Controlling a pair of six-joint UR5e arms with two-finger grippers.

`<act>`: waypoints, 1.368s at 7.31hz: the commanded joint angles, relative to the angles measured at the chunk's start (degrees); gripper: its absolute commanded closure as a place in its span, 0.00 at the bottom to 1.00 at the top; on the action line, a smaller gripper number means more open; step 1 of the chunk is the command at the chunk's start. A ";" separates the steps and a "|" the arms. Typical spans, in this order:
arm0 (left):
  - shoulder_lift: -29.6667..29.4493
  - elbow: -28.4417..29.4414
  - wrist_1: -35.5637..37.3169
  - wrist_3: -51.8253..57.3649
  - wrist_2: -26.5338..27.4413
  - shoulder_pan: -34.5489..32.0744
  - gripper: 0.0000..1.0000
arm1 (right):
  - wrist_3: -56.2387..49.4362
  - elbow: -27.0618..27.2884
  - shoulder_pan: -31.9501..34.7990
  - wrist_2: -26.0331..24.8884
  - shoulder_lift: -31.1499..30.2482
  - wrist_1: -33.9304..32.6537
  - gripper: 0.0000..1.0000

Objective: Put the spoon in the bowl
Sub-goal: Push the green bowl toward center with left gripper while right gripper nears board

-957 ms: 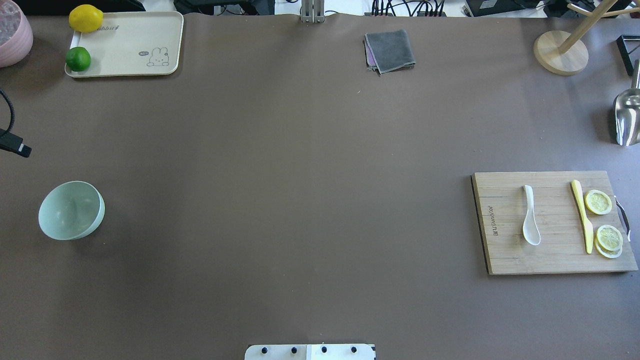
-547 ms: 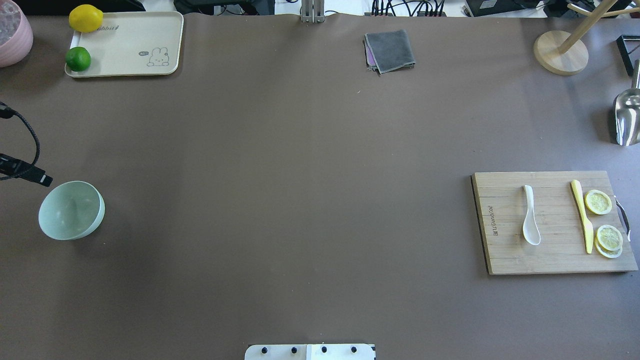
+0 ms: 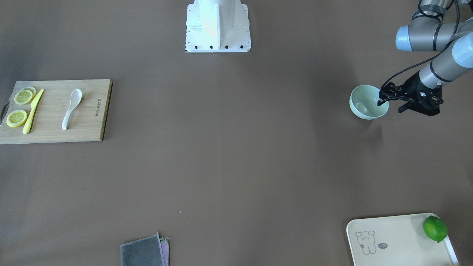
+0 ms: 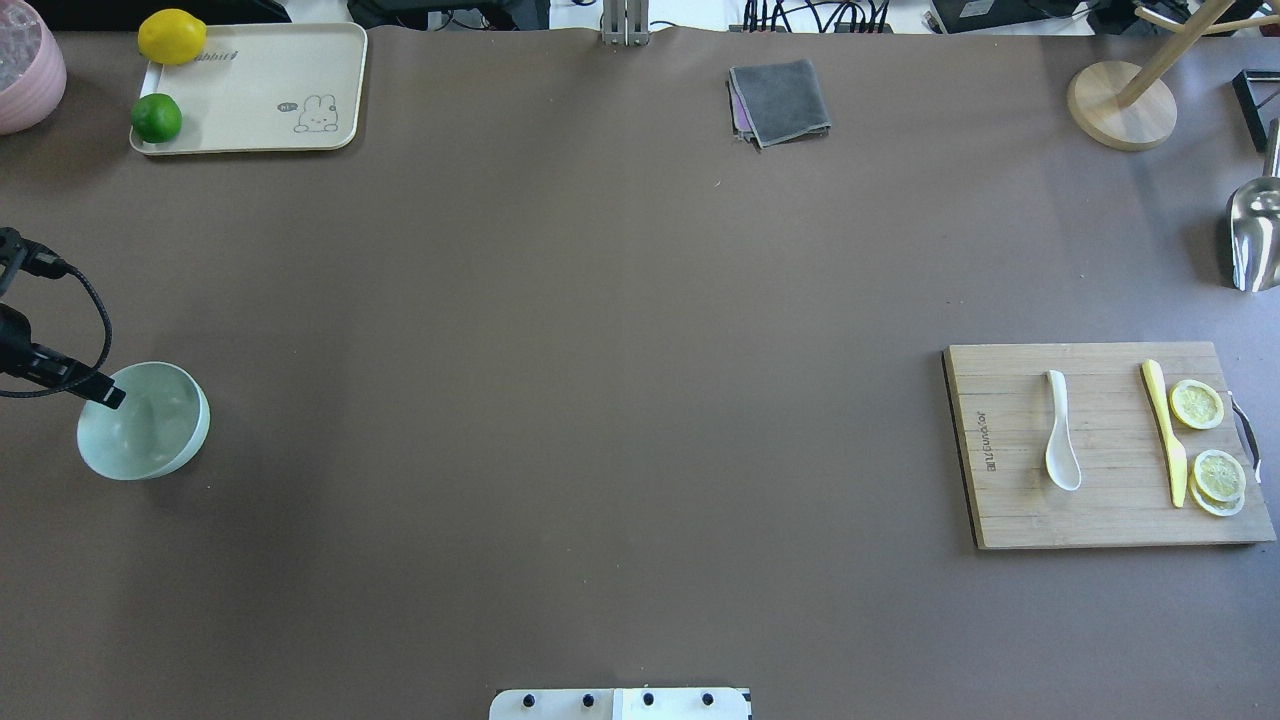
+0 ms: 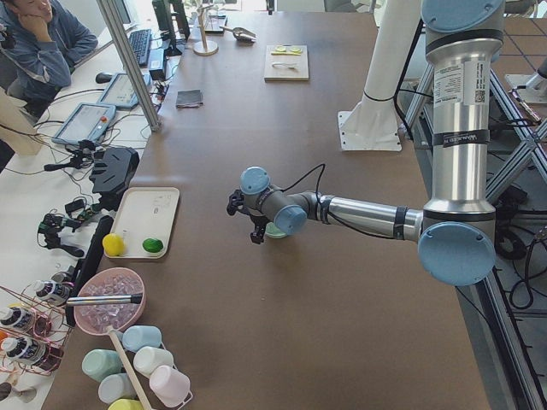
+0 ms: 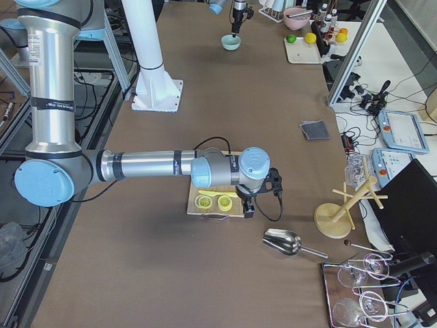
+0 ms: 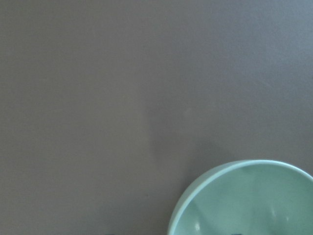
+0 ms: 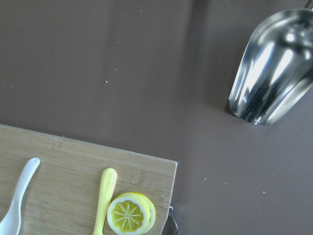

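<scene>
Yellow knife [image 4: 1166, 435] on cutting board [image 4: 1110, 520]; lime [image 4: 156, 118] on tray [image 4: 250, 90].

Wide brown table [image 4: 600, 300], white side bench [image 5: 26, 198], aluminium frame post [image 5: 128, 64].

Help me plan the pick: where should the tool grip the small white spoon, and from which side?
Probably the slim handle of the small white glossy spoon, pinched across its width from straight above. It lies flat on the bamboo cutting board with bare board on both sides; the scoop is wider and rounded.
</scene>
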 commanded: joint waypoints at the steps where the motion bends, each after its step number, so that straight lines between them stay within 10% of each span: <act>1: -0.13 0.45 0.06 -0.11 0.15 0.51 0.43 | 0.09 -0.03 -0.09 0.23 0.01 0.00 0.00; 4: -0.13 0.45 0.33 -0.37 0.06 0.86 0.98 | 0.17 0.06 -0.44 1.02 0.09 -0.09 0.01; 7: -1.62 -2.51 0.24 -5.96 -0.73 1.13 1.00 | 13.21 3.56 -6.04 2.08 3.24 0.17 0.01; 10: -16.49 -5.88 0.85 -33.56 -0.03 10.22 1.00 | 34.09 6.74 -15.78 -1.42 4.05 10.21 0.05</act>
